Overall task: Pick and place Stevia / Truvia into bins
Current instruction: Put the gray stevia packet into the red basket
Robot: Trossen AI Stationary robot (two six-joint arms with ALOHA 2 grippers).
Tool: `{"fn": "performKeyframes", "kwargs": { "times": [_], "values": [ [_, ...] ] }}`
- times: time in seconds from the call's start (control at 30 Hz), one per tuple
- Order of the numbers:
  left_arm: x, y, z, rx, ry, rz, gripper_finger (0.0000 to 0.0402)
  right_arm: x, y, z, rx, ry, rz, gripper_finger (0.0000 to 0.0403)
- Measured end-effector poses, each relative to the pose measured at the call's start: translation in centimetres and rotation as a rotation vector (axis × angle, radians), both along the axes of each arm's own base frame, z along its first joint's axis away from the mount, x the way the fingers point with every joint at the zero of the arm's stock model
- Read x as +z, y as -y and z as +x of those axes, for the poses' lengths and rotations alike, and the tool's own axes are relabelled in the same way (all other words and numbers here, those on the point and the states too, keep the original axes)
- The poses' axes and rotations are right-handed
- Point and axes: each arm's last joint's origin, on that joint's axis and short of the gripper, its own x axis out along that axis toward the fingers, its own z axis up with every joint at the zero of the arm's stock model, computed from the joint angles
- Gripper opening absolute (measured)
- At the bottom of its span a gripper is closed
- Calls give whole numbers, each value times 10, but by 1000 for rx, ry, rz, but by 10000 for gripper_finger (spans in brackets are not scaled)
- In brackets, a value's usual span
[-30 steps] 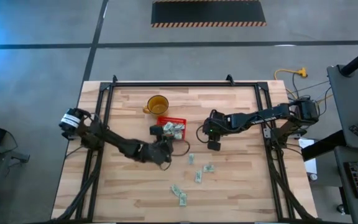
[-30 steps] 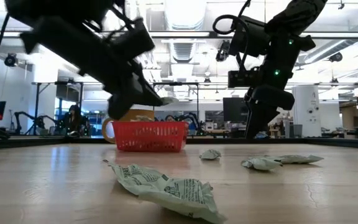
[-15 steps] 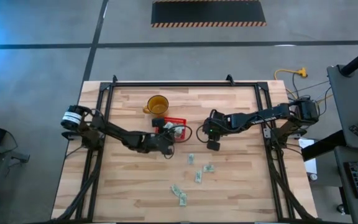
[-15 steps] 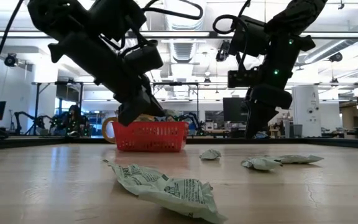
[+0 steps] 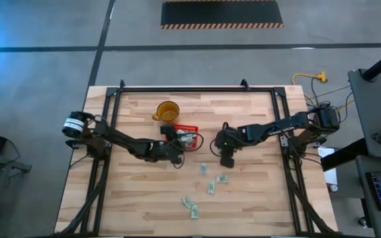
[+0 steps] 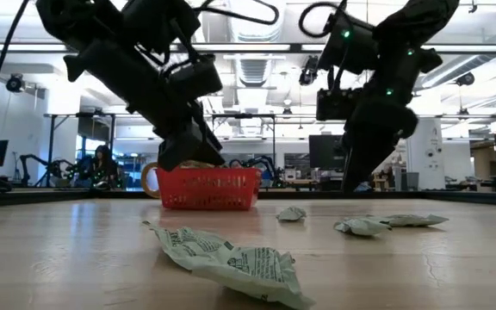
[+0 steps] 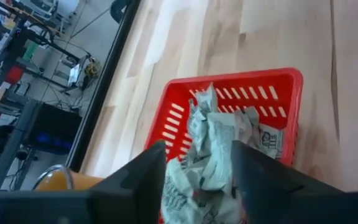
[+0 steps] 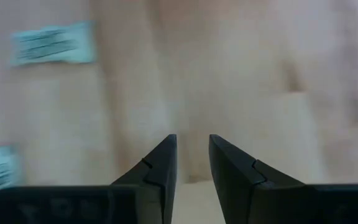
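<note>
So the left gripper (image 5: 177, 140) is sitting right at the near edge of the red basket (image 5: 188, 128), and the wrist camera shows its fingers (image 7: 146, 176) parted, no longer holding a sachet, with the basket's opening straight ahead of the tips. That's the relation that matters: the fingers are open at the basket, so my guess is the sachet has just been let go and lies inside. The basket already has a heap of crumpled sachets in it, piled toward the middle. The yellow cup (image 5: 167, 110) sits just behind the basket, away from the action; I can't tell what's in it, if anything.

The right gripper (image 5: 225, 160) is off to the basket's right, lowish over bare wood, fingers (image 8: 161, 163) close together with only a thin gap and nothing between them. From its wrist camera, two flat sachets lie off to one side, one (image 8: 53, 43) farther out with its long axis running crosswise to the fingers.

The loose sachets (image 5: 208, 178) are scattered in front of the basket toward the table's near edge, and the right arm looks nearer to most of them.
</note>
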Motion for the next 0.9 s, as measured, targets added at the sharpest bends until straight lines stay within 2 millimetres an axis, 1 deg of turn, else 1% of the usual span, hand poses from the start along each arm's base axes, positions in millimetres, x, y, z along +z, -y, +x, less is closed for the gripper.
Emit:
{"fn": "performKeyframes", "kwargs": {
  "times": [0.1,0.2,0.37,0.47,0.7,0.9],
  "values": [
    [6,1,-5,-1,-13,-4,184,0,-13,1,56,27,43,81],
    [15,2,-12,3,-5,-37,196,1,-27,3,95,54,72,79],
    [22,4,-24,-60,-63,-118,205,5,-45,4,105,71,106,84],
    [27,7,-28,-80,-60,-172,206,5,-54,3,87,62,131,88],
    [32,14,-36,-93,-63,-199,206,0,-67,2,101,61,137,93],
    [35,24,-39,-131,-60,-201,206,-13,-74,9,128,62,169,86]
  ]
}}
